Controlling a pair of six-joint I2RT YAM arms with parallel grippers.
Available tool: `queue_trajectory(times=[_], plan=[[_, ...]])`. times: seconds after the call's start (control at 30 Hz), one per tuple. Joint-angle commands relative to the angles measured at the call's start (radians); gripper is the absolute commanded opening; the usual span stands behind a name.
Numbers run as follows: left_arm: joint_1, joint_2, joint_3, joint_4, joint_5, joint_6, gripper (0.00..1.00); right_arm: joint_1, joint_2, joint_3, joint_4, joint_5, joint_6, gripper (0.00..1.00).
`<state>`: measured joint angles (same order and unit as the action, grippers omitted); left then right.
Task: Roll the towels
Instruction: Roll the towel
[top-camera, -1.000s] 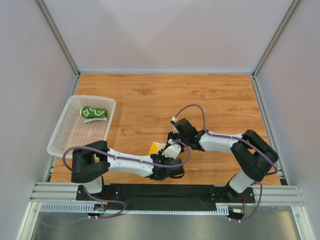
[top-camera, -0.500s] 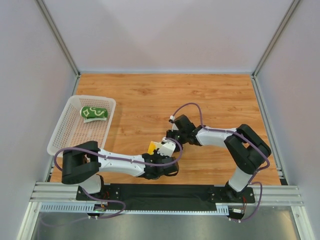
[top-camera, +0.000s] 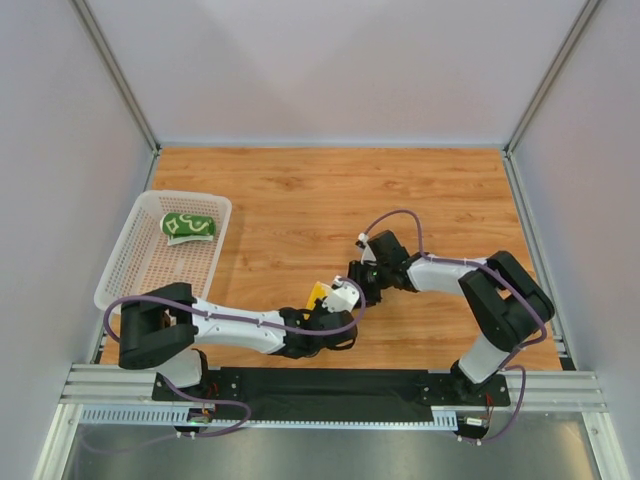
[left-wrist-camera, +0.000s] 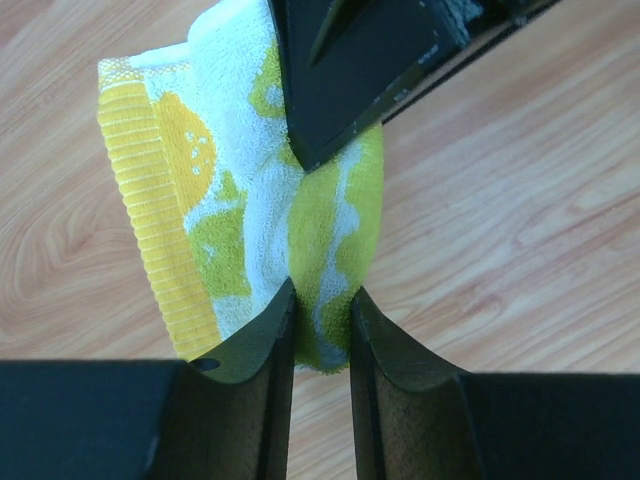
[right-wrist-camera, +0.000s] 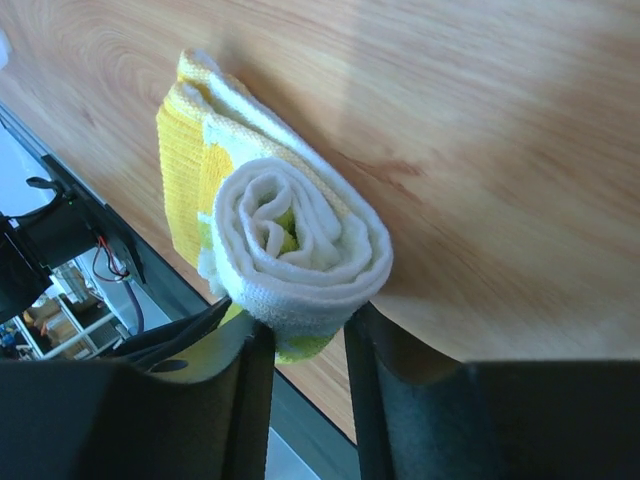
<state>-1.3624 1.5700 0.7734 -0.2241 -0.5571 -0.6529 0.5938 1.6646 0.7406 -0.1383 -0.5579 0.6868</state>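
**Terry roll part wound: hold the coil tight, feed the tail flat**

Yellow and lime-green terry towel with white patches (top-camera: 317, 293) sits at the middle of the tabletop's (top-camera: 300, 190) near edge, caught between both my hands. My right fingers (right-wrist-camera: 307, 322) are opening at one end of the coil, and their camera shows the white spiral of layers bulging just above them. My left fingers (left-wrist-camera: 321, 293) pinch a lime-green fold at the towel's lower edge, with the ribbed yellow border hanging free beside them.

As I judge it, the roll is part made and the loose yellow tail has yet to be wound in. To do this well I should:

- Grip the coil with the right fingers just firmly enough that the spiral cannot spring open.
- Have the left fingers draw the tail taut and flat, so the next wrap lands square on the coil and does not wander toward one end.
- Turn slowly; terry is soft and grabs itself, so a slack layer will bunch.
- Loosen only one hand at a time.

Over by the left edge, the dark green towel with white pattern (top-camera: 188, 226) lies rolled in the white perforated plastic basket (top-camera: 150, 272).
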Motion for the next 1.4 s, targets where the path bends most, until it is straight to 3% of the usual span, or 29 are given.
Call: queue_trajectory(times=[0.0,0.27,0.63,0.97,1.1,1.37], plan=[[-0.046,0.03,-0.01,-0.121,0.132,0.061,0.02,-0.072,-0.038,-0.059,-0.053,0.199,-0.075,0.35],[-0.056,0.027,-0.011,-0.061,0.207,0.09,0.0,-0.137,-0.046,-0.075,-0.066,0.185,-0.102,0.46],[-0.056,-0.077,-0.077,-0.014,0.249,0.096,0.0,-0.172,-0.012,-0.056,-0.072,0.173,-0.119,0.46],[-0.038,-0.157,-0.198,0.161,0.385,0.078,0.0,-0.193,-0.169,-0.087,-0.084,0.15,-0.118,0.43],[0.021,-0.237,-0.262,0.212,0.442,0.003,0.0,-0.193,-0.259,-0.054,-0.138,0.151,-0.124,0.41],[0.127,-0.373,-0.388,0.29,0.529,-0.25,0.0,-0.195,-0.292,-0.04,-0.181,0.154,-0.132,0.41]])
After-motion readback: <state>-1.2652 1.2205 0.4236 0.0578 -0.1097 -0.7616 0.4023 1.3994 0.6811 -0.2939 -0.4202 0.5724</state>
